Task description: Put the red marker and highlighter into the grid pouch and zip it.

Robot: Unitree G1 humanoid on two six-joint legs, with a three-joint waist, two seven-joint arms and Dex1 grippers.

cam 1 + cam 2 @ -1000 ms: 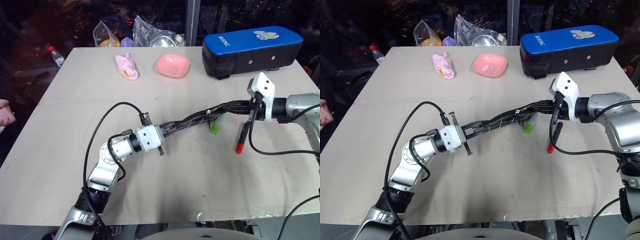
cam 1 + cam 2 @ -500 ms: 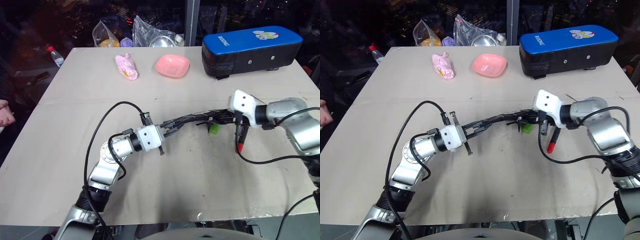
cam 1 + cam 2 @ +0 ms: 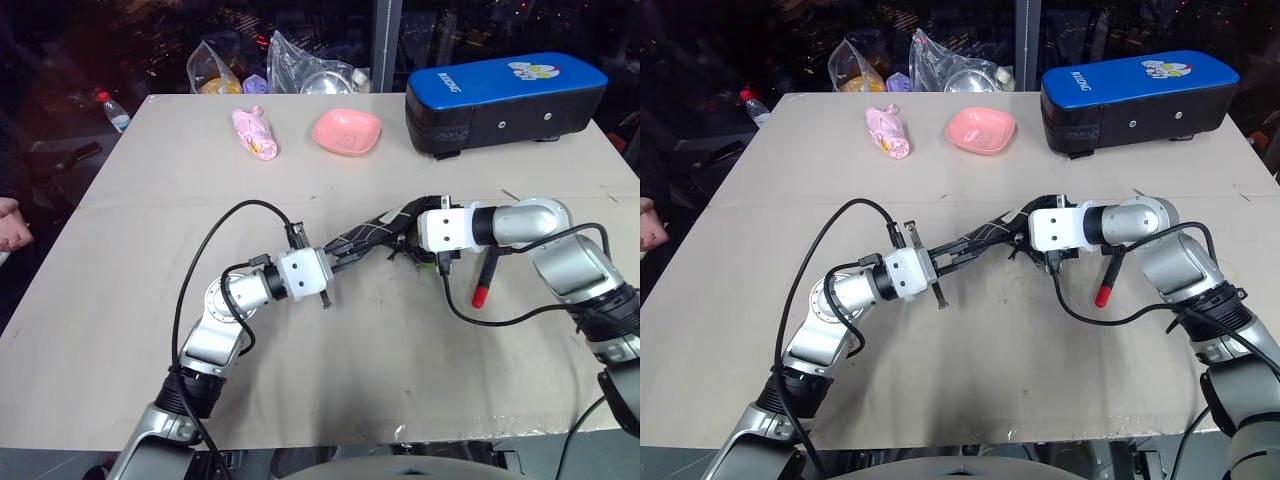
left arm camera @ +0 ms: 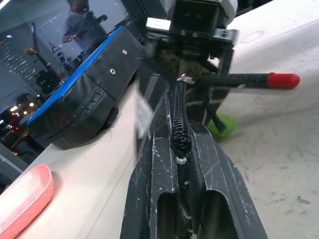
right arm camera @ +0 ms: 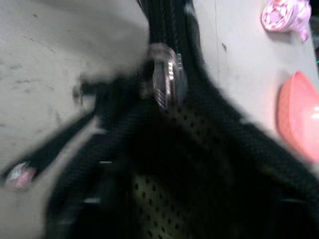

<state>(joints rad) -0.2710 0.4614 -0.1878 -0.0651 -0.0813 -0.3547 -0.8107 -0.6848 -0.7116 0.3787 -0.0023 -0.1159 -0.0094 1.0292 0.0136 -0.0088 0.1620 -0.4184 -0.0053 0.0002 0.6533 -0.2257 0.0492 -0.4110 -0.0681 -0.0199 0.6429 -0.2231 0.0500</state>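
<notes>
The grid pouch (image 3: pixel 372 238) is pinched at one end in the closed left tool (image 3: pixel 338 262) and held off the surface (image 3: pixel 150 200); soft and limp, it is best gripped at seam or zipper pull. The right tool (image 3: pixel 418 228) meets its far end; whether it is spread or closed cannot be told. The red marker (image 3: pixel 485 277) lies beside, light and slippery; the highlighter (image 4: pixel 222 124) lies near. What the pouch holds is hidden. Farther off sit a pink dish (image 3: pixel 345 131), apparently empty, and a blue case (image 3: pixel 500 100), closed.

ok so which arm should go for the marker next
Right. The left gripper is shut on the pouch, so it is busy, and the marker sits just beside the right gripper.
</notes>
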